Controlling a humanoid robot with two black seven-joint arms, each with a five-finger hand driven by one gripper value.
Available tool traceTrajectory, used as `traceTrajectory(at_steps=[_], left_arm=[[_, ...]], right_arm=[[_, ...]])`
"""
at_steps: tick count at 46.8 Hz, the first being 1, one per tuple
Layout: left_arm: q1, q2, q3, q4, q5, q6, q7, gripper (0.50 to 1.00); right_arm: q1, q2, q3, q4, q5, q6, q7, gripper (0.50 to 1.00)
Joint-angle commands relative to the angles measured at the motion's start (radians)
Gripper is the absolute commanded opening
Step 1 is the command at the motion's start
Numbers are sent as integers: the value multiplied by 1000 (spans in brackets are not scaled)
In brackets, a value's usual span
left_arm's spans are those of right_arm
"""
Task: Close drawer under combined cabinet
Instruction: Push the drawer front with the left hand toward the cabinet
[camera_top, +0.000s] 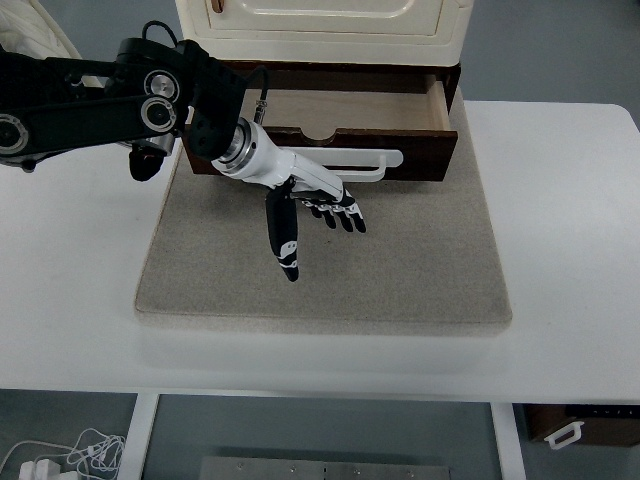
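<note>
top view. we list a cream cabinet (325, 25) at the top centre, standing at the far edge of a beige mat (420, 260) that lies on a white table (570, 250). under the cabinet we note the dark brown drawer (400, 120), pulled out toward the camera, its pale wooden interior showing; its front panel carries a white bar handle (370, 160). we record the left arm (90, 100), black, entering from the picture's left edge, ending in a white wrist and the left hand (310, 205). the hand sits just in front of the drawer front, near the handle's left part; its fingers (345, 215) are extended and relaxed, the thumb pointing down toward the mat, grasping nothing. whether the hand touches the drawer front we cannot tell. below the table, at bottom left, we note white cables (70, 455) on the floor.
</note>
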Motion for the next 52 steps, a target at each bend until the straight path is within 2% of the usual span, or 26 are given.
traceTrajectory(at_steps=[1, 34, 52], left_arm=[[5, -4, 0, 15, 0, 0, 0, 1000], [48, -75, -37, 185, 31, 9, -5, 1000], [59, -75, -61, 277, 26, 9, -20, 1000]], right_arm=[[0, 0, 0, 0, 0, 0, 0, 952], [0, 0, 0, 0, 0, 0, 0, 952], [0, 0, 0, 0, 0, 0, 0, 952]])
